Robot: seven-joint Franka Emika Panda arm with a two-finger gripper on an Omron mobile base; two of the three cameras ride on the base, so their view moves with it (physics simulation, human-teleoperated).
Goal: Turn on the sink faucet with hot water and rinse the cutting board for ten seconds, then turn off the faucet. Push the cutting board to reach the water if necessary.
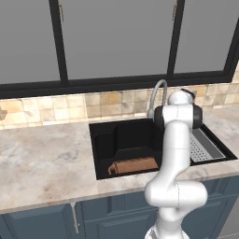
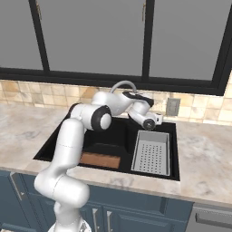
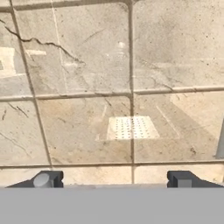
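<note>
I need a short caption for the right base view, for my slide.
Arm reaches over the sink toward the faucet; cutting board lies inside, no water running.

beige tile backsplash [image 1: 70, 105], dark-framed windows [image 1: 116, 42], marble counter [image 1: 42, 158], blue cabinets [image 1: 42, 221].

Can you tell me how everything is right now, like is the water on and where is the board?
sink faucet: no water running
cutting board: lying flat in the sink, near its front wall
drain tray: sitting in the sink's right side
gripper: open, facing the tiled wall
</note>
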